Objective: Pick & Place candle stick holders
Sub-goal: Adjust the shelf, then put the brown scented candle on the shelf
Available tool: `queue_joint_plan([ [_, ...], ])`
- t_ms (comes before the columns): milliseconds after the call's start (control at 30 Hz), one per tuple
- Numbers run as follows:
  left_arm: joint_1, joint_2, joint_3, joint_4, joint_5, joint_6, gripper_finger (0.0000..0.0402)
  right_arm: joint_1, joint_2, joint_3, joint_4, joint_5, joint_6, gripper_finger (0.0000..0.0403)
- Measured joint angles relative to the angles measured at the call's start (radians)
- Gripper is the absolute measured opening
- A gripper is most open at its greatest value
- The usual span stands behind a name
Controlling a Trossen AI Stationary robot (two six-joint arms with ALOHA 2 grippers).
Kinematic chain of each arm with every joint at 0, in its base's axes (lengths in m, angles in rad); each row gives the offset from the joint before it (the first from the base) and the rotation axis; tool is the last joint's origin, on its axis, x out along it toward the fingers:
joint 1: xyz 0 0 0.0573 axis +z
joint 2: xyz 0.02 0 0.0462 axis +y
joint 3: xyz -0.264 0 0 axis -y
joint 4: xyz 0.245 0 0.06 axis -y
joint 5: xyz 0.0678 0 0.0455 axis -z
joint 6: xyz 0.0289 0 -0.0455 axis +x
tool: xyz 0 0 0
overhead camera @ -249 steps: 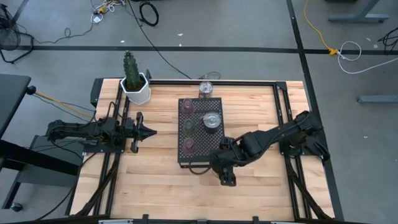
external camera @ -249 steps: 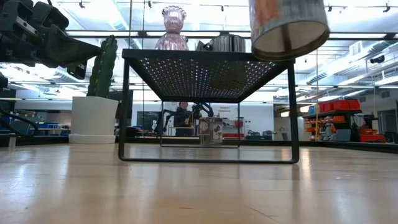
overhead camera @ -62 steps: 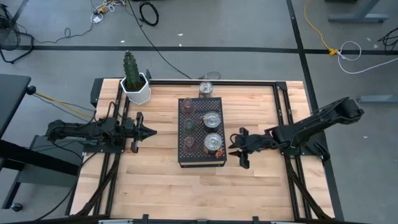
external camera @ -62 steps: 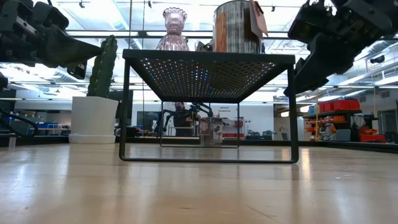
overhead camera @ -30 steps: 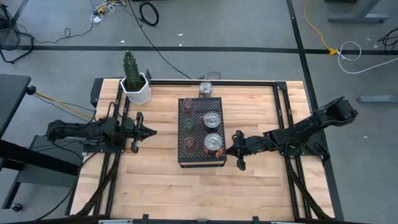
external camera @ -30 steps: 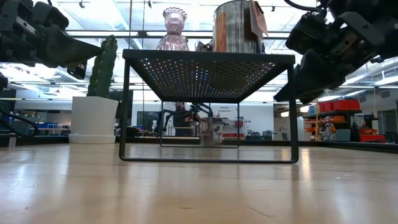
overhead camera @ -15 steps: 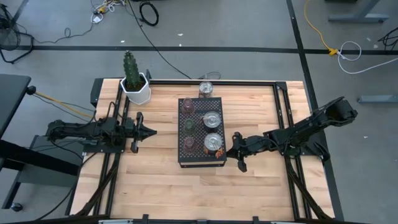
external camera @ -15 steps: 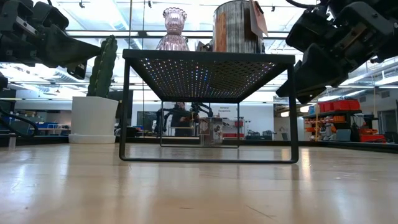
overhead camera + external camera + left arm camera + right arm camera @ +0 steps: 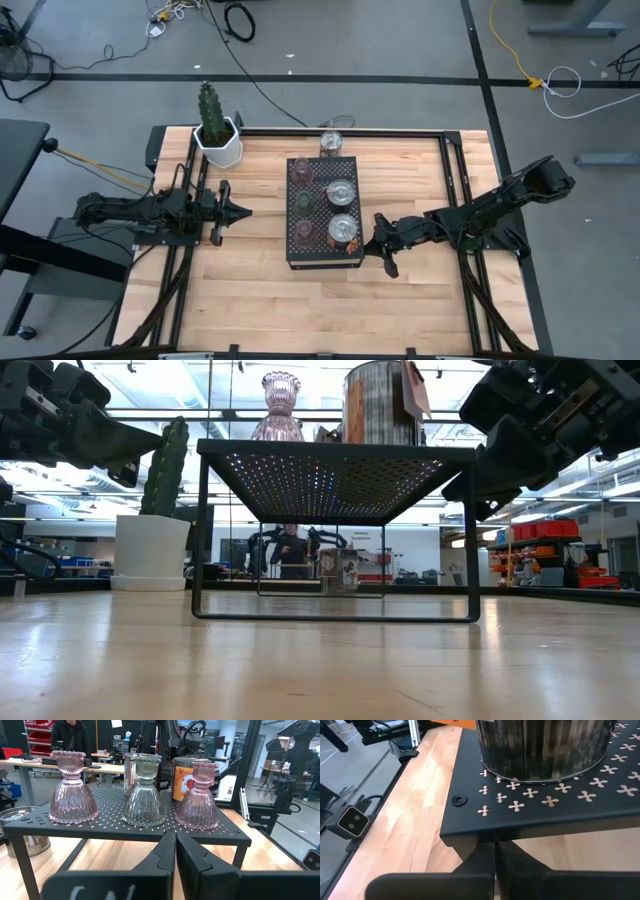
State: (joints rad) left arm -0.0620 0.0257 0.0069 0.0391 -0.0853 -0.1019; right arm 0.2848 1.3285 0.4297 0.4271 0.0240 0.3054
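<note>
Looking down in the high view: black perforated rack (image 9: pixel 322 258) sits mid-desk (image 9: pixel 260 300), holding three small ribbed holders in its left column and two silvery-clear holders (image 9: pixel 342 230) in its right column. A sixth silvery holder (image 9: pixel 331 143) stands on the desk just beyond the rack's far end, near the white cactus pot (image 9: pixel 219 143). Right end effector (image 9: pixel 381 245) is just beside the rack's right edge, fingers together, empty. Left end effector (image 9: pixel 241 210) waits well to the left of the rack, fingers together.

Low view: pink holder (image 9: pixel 279 405) and a silvery-clear holder with tag (image 9: pixel 381 402) stand upright on the rack top; right end effector (image 9: pixel 500 455) hangs close to the rack's right corner, at about rack-top height.

Left wrist view: pink holder (image 9: pixel 73 794), green holder (image 9: pixel 145 794) and second pink holder (image 9: pixel 199 796) stand upright in a row straight ahead of the closed left fingers (image 9: pixel 167 851), long axes vertical.

Right wrist view: near silvery holder (image 9: pixel 545 747) rests on the rack directly ahead and above the shut fingers, which point in under the rack edge.

Judgement: the loose holder lies away from both arms at the rack's far end; right arm is nearer to it and would have to lift clear of the rack and spread its fingers first.
</note>
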Motion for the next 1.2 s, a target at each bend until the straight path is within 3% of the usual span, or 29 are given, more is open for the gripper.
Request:
queue_joint_plan([
  [667,0.0,0.0,0.0,0.0,0.0,0.0,0.0018,0.0,0.0,0.0,0.0,-0.083,0.0,0.0001],
  [933,0.0,0.0,0.0,0.0,0.0,0.0,0.0018,0.001,-0.001,0.0,-0.031,0.0,0.017,0.0001],
  [1200,0.0,0.0,0.0,0.0,0.0,0.0,0.0018,0.001,-0.025,0.0,-0.188,0.073,0.053,0.0001],
])
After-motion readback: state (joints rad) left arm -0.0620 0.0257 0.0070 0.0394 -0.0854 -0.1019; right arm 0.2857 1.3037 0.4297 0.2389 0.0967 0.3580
